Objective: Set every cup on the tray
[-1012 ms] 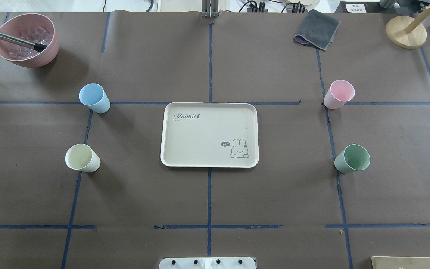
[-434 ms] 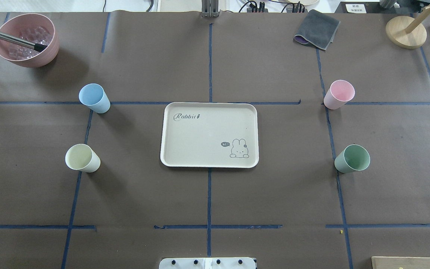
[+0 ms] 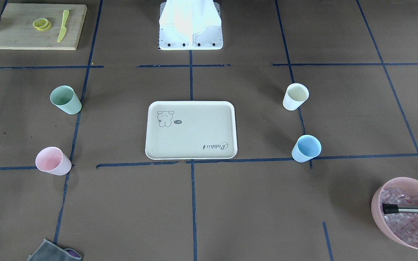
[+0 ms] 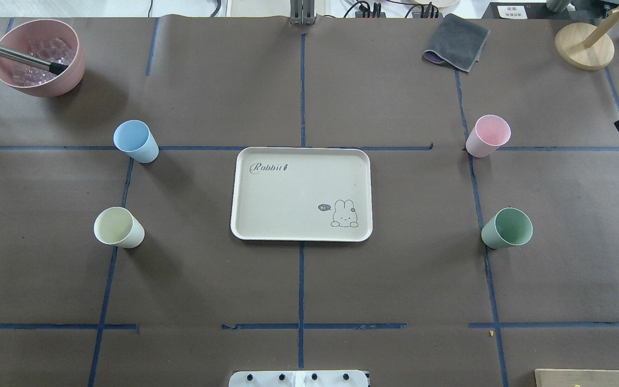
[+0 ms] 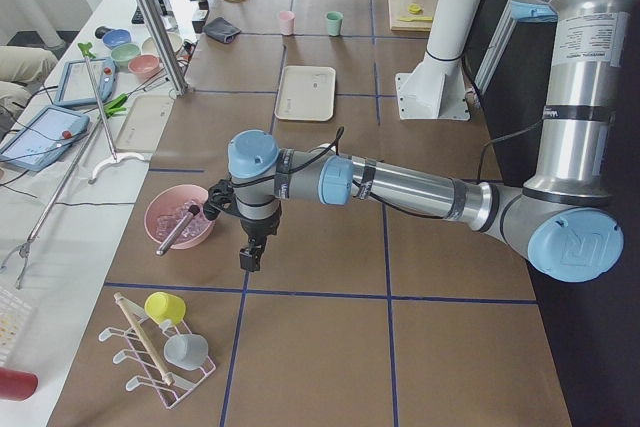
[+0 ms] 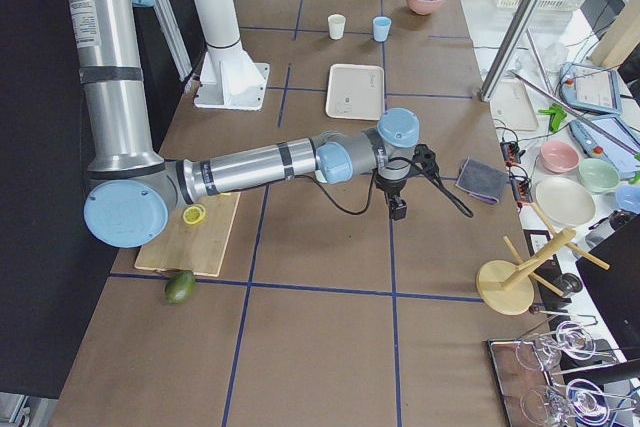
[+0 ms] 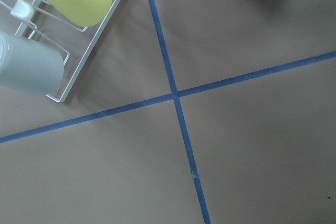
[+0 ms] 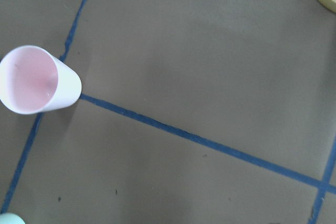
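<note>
Beyond pink cup [image 4: 488, 134], desk's [image 4: 395, 279] right end: poised with right hand [image 6: 397, 211], likely for first pick | parked with left hand [image 5: 250, 255] by ice bowl [image 5: 178, 217] | openings: cannot tell

I had wide gaps either side of the tray [image 4: 288, 199]: blue cup [image 4: 136, 141] and cream cup [image 4: 119, 227] stood left, pink cup [image 4: 488, 135] and green cup [image 4: 507, 228] right, all well apart, each open from above.
</note>
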### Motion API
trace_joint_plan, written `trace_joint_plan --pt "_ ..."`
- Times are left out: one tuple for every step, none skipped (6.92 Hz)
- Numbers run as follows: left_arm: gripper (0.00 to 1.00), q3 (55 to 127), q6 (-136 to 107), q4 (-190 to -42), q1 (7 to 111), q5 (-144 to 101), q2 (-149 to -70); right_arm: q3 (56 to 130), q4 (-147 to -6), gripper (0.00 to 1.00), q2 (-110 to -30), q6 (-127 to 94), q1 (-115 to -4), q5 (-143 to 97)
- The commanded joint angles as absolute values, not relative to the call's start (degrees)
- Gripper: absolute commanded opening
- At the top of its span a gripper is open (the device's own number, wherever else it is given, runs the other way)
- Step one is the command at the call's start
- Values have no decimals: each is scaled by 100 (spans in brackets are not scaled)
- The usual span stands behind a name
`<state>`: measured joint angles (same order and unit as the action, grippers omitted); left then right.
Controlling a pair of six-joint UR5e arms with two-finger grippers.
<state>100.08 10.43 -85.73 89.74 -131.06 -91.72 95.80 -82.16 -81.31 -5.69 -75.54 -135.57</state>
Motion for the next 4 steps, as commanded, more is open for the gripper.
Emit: trace_joint_plan --pt "100 10002 1046 -8701 8974 -13113 -9176 9037 -8191 98 -7080 -1575 -6842 -13326" --pt "100 10011 1037 -8701 8965 -13113 -9184 8983 -8191 98 -6788 -2191 -6446 -12959" --pt "100 10019 1046 -8701 8974 -13122 -9185 8904 -8183 97 -6655 -2432 -6181 -12703" --pt "100 10028 1046 -8701 8965 -13113 -9185 8764 -8165 95 -6653 -2435 -6066 -12648"
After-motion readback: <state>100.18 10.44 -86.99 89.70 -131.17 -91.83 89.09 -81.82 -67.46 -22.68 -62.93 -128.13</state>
